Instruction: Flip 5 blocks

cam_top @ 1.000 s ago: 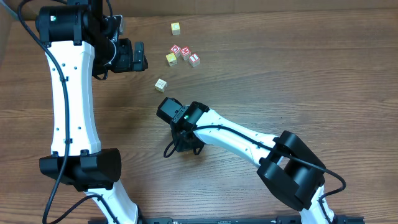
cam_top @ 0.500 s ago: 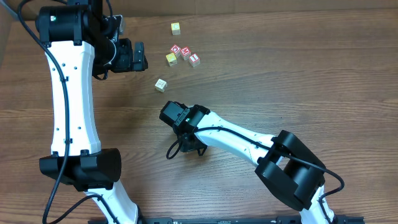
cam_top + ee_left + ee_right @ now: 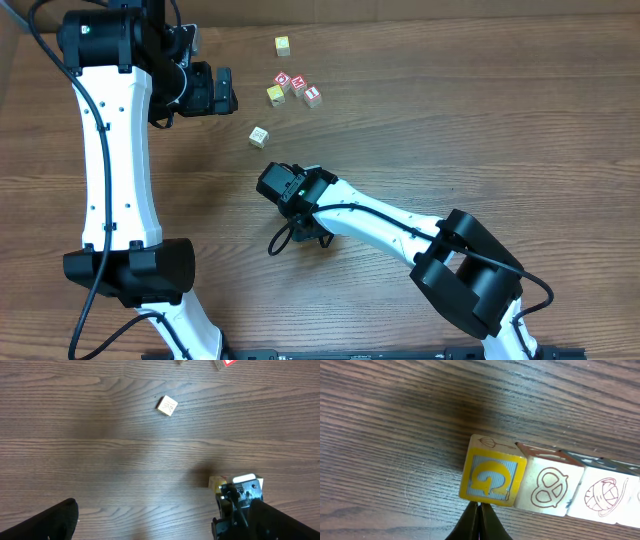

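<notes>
Yellow block (image 3: 492,476) ends a row of cream blocks (image 3: 550,486) at mid-table. The right gripper (image 3: 479,506), its arm stretched in from the near right, points pinched-together fingers at the yellow block's edge. Farther off lies a lone cream block (image 3: 259,136). Beyond it, on the left, the left gripper (image 3: 222,90) hangs raised, fingers spread.

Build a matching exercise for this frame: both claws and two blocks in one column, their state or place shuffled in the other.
1 left claw
2 right claw
3 yellow-framed block
4 lone cream block

A at the end of a row, beside the pretzel block
B shut
C standing by itself, apart from the rest
D open

Pairs: 1-D, 2-B, 3-A, 4-C
</notes>
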### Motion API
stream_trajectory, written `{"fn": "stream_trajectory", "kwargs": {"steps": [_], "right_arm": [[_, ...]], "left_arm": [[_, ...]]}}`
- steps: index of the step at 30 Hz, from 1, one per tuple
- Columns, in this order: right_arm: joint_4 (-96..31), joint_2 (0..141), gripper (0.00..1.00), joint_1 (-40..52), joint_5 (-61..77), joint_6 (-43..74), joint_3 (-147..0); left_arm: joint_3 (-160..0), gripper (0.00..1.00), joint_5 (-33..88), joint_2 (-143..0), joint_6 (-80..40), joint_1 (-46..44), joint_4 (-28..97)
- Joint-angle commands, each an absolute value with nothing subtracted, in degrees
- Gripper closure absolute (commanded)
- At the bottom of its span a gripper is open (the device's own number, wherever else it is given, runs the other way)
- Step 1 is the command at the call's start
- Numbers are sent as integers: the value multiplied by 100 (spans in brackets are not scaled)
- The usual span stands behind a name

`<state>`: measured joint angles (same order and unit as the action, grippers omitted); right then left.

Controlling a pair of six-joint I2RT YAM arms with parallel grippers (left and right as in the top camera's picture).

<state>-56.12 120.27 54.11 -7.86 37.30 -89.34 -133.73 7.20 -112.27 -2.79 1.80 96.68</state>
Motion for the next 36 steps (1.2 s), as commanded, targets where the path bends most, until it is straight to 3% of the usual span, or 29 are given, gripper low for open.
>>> {"fn": "stream_trajectory", "kwargs": {"steps": [1,17,25,29,31,32,33,36], "right_arm": [[-5586,11852,96,5430,-899,3767,-8910],[-5902,11566,96,5245,-576,3701,-9437],[-5981,11072,89,4158,-687,3424,-9614],[-6139,11069,69,3201,-690,3111,-9603],[-6285,11069,35,2716,-742,3096,-9601],[-6351,11069,13,2460,-799,3098,-9601],[-6388,11069,0,2283,-834,3096,-9601],[-6475,11069,0,1656,-897,3098,-9598]], "left_arm": [[-13349,0,687,-11281,-211,148,9679],[-13349,0,687,-11281,-209,148,9679],[-13349,0,687,-11281,-211,148,9679],[-13349,0,687,-11281,-211,148,9682],[-13349,0,687,-11281,-211,148,9682],[-13349,0,687,-11281,-211,148,9682],[-13349,0,687,-11281,-211,148,9679],[-13349,0,687,-11281,-211,148,9679]]}}
